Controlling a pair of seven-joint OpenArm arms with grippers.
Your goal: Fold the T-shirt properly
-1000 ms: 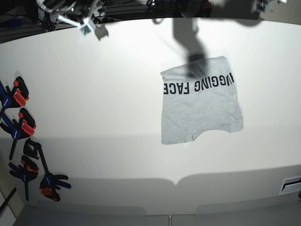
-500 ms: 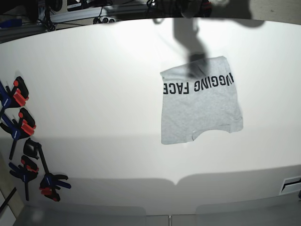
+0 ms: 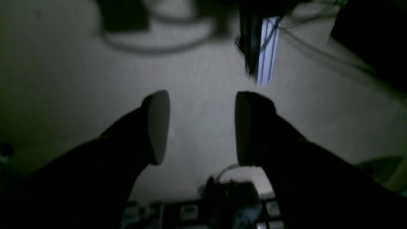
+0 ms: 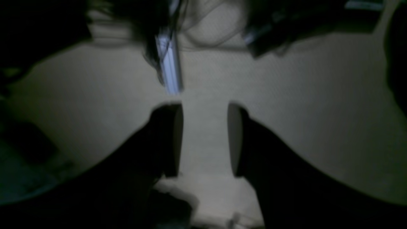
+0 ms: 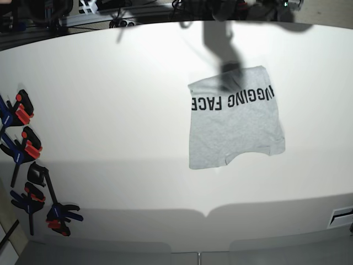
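Your table [image 5: 110, 110] is mostly bare; the T-shirt [image 5: 234, 124] lies folded on its right half, lettering up — apparently finished. Clamps [image 5: 27, 160] line the left edge, well clear. Left gripper [image 3: 202, 127] gapes wide, right gripper [image 4: 205, 140] narrower — both hold nothing.

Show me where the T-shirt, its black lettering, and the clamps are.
T-shirt [image 5: 234, 135]: base view, plain grey middle of the fabric.
Black lettering [image 5: 231, 100]: base view, middle of the printed line.
Clamps [image 5: 27, 146]: base view, red-and-black handle at the table's left edge.
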